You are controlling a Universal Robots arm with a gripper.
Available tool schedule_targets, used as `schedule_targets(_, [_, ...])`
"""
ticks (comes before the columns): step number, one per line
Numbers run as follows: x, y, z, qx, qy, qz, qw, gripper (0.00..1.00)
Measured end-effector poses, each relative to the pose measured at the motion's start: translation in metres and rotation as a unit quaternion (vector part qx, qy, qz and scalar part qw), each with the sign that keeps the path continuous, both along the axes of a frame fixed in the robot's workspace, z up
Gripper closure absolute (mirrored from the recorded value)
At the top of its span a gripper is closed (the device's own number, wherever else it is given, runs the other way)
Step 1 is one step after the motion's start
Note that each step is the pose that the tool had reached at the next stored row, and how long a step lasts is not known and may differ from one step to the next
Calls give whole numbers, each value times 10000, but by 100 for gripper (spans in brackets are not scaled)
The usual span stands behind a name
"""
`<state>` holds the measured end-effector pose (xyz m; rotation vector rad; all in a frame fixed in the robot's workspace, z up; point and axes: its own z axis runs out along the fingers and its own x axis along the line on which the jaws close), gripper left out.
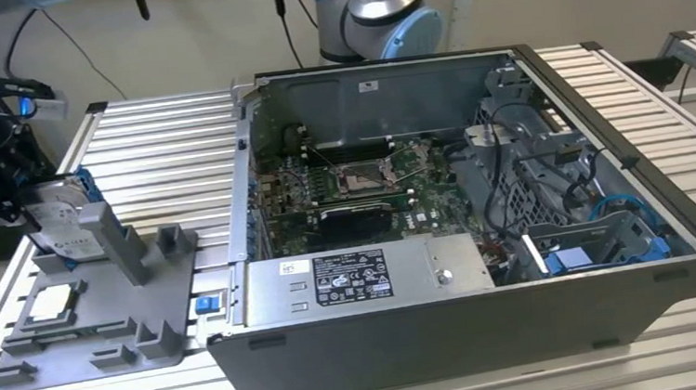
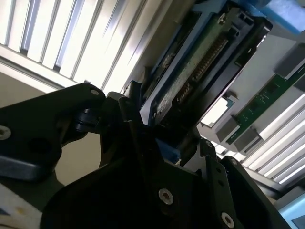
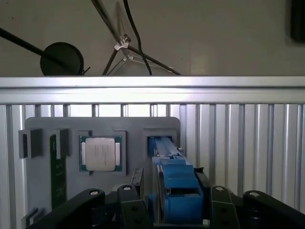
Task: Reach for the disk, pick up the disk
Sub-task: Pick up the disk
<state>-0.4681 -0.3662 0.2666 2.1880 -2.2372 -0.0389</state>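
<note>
Disk (image 1: 58, 222): upright in slot of grey fixture (image 1: 163, 298), exterior view's left. Gripper (image 3: 174, 210): open around disk's blue-railed sides. Step: pick-up, grasp not yet made. Judged need: close fingers on disk, then straight upward pull, clear of slot.

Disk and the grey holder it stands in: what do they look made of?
Disk: the body is silvery with a dull sheen, so it is likely metal. It carries a white, paper-like label. Its blue edge rails look like moulded plastic.
Holder: it is a uniform matt grey with blocky shapes and no shine. It is probably plastic, though painted metal cannot be ruled out.
</note>
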Motion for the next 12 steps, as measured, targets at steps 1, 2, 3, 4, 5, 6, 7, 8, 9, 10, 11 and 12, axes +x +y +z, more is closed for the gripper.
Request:
schedule_targets(1, [0,0,-10,0,0,0,10000,0])
schedule_targets(2, [0,0,-21,1,0,0,10000,0])
schedule_targets(3, [0,0,-32,1,0,1,10000,0])
schedule_targets(4, [0,0,-42,4,0,1,10000,0])
schedule_targets(5, [-1,1,-47,6,1,1,10000,0])
schedule_targets(6, [-1,0,-49,10,2,3,10000,0])
schedule_targets(7, [-1,0,-51,17,2,6,10000,0])
schedule_targets(8, [-1,0,-55,25,1,9,10000,0])
schedule_targets(9, [-1,0,-59,35,1,12,10000,0])
schedule_targets(10, [0,0,-62,44,0,16,10000,0])
schedule_targets(11, [0,0,-65,51,-1,21,10000,0])
schedule_targets(12, [0,0,-65,53,-1,21,10000,0])
